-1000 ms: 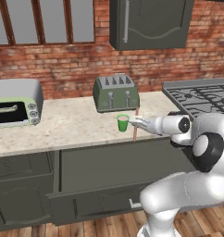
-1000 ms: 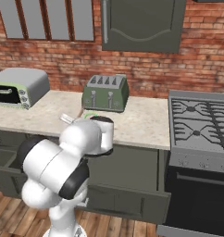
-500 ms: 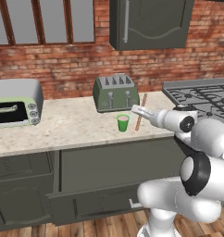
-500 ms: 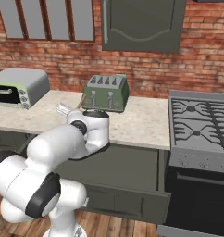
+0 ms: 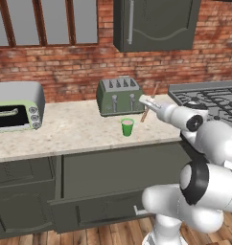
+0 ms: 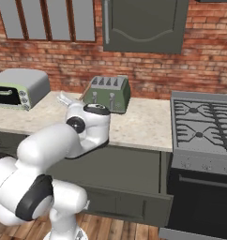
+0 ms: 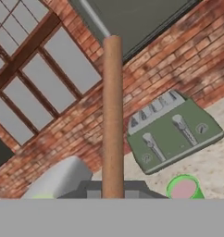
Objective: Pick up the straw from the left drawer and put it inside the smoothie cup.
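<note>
We see our jaws clamped tight on the straw (image 5: 149, 103), up in the air over the surface (image 5: 79, 131). The straw (image 7: 112, 115) is a thin orange-brown stick, and it stands tall between our jaws in the hand view. In the left base view it leans a bit, with its top higher than our jaws and its bottom end lower. The smoothie cup (image 5: 127, 127) is green with pink smoothie inside. It stands on the surface, below our jaws and a little to the side, not touching the straw. In the hand view the smoothie cup (image 7: 184, 187) sits just beside our jaws. The green toaster (image 5: 119, 96) stands just behind the cup. The left drawer (image 5: 113, 184) is pulled open, low under the surface.
</note>
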